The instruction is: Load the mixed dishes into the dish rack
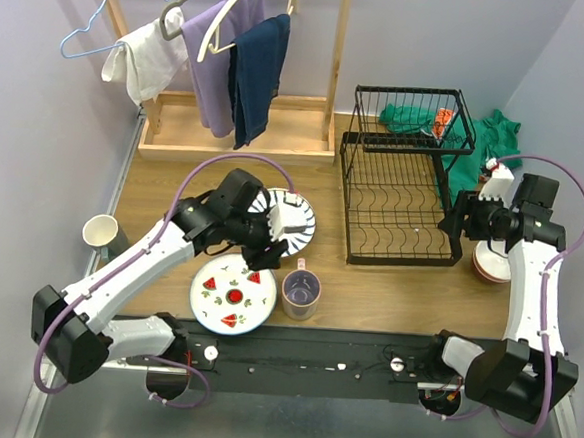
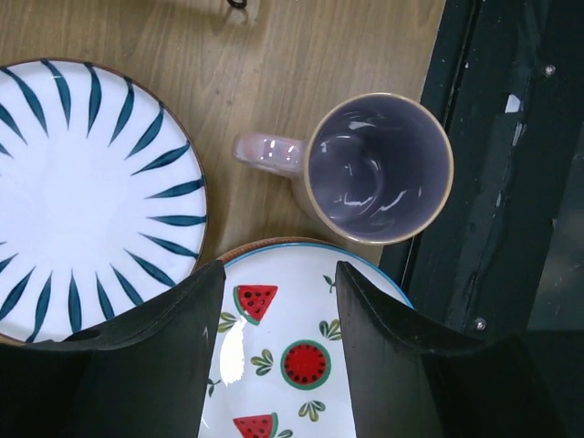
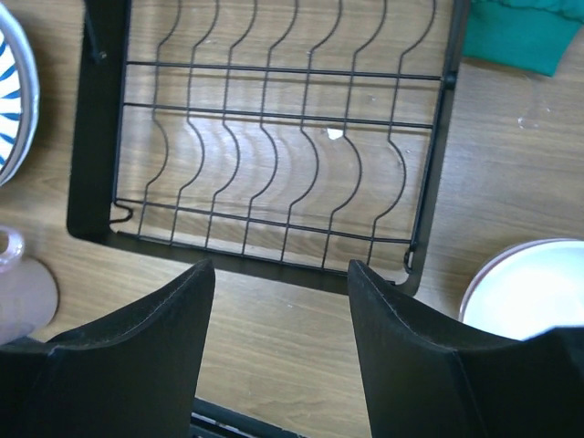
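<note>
My left gripper (image 1: pixel 267 249) (image 2: pixel 278 274) hangs open over the far edge of the watermelon plate (image 1: pixel 233 293) (image 2: pixel 285 315), holding nothing. The blue-striped plate (image 1: pixel 297 219) (image 2: pixel 82 201) lies just beyond it, and the pale purple mug (image 1: pixel 301 293) (image 2: pixel 379 169) stands upright to the right of the plates. The black wire dish rack (image 1: pixel 398 201) (image 3: pixel 95 137) has bare plate slots in its lower tier. My right gripper (image 1: pixel 459 223) (image 3: pixel 280 274) is open and empty above the rack's right rim, near its near right corner. A reddish-rimmed bowl (image 1: pixel 489 265) (image 3: pixel 529 287) sits partly under the right arm.
A green cloth (image 1: pixel 409 117) (image 3: pixel 516 32) lies in the rack's upper basket and behind it. A wooden clothes stand (image 1: pixel 238 135) with hanging garments fills the back left. A cream cup (image 1: pixel 101 232) stands at the left edge. The black base rail (image 1: pixel 303 350) runs along the near edge.
</note>
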